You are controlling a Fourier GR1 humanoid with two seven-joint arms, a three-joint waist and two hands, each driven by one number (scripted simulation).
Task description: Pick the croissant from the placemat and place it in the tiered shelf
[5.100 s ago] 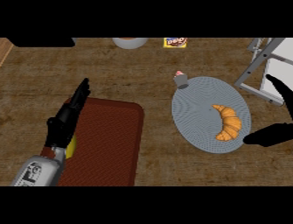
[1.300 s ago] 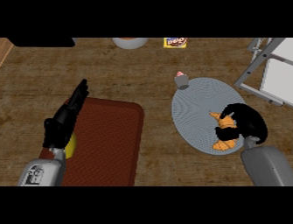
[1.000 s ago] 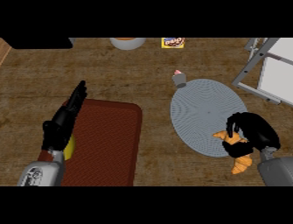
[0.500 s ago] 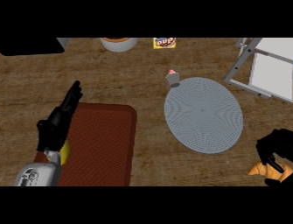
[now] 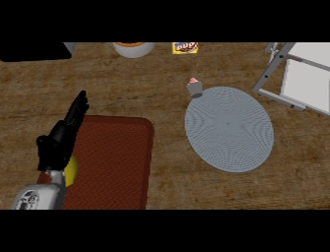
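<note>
Here, grey oval placemat [image 5: 229,129], finely ribbed, white tiered shelf [image 5: 309,78] near

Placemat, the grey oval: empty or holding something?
Empty: the placemat shows bare weave throughout; a small object stands beside its far edge.

Placemat [image 5: 229,129] lies centre-right on counter [image 5: 160,83]. Shelf [image 5: 306,78] stands behind it to the right, apart. Small item [image 5: 194,86] sits at placemat's far-left rim (contact unclear). Board [image 5: 113,162] lies left of placemat, at front. Bowl [image 5: 133,48] and box [image 5: 185,47] sit side by side at back edge.
</note>
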